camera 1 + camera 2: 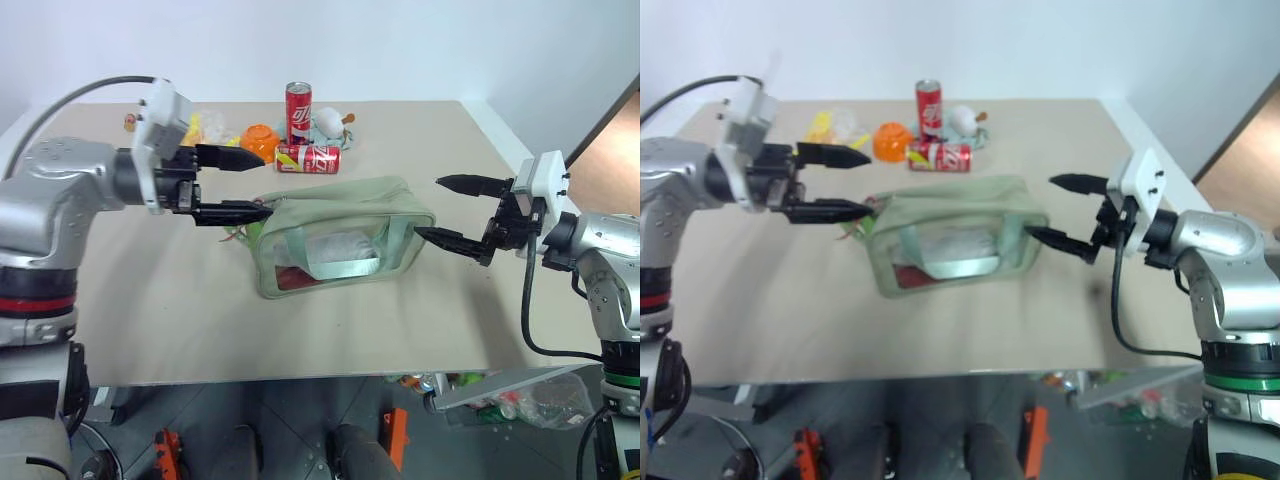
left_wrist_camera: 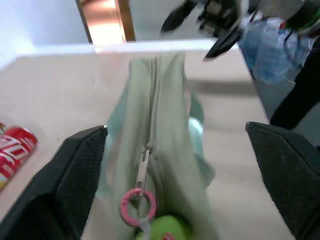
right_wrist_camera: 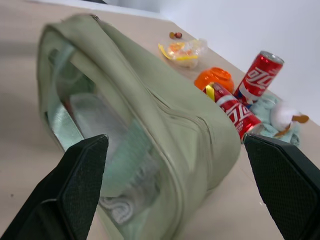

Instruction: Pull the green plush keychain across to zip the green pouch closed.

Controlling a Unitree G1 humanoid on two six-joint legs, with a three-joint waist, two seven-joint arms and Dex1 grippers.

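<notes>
A: Head view first. Where's the pouch point(image 1: 335, 238)?
B: Mid-table point(image 1: 180, 320), lying across. The left gripper point(image 1: 250, 185) sits at its 9 o'clock end, fingers spread wide, holding nothing. The right gripper point(image 1: 448, 209) is at 3 o'clock, also wide open and empty, its lower finger just beside the pouch's end.
A: Behind the pouch?
B: At 12 o'clock, an upright can point(image 1: 299, 114), a second can lying down point(image 1: 308, 158), and an orange bowl point(image 1: 260, 141) at 11.
A: Left wrist view?
B: The zipper point(image 2: 152, 120) runs down the pouch's top. Its pull carries a pink ring point(image 2: 137, 204), and the keychain point(image 2: 167, 229) hangs beneath the ring, between the open fingers point(image 2: 75, 185), untouched.
A: Right wrist view?
B: The pouch's far end and its clear window point(image 3: 95, 145) lie between that gripper's parted fingers point(image 3: 80, 180), nothing grasped. The cans show beyond.
</notes>
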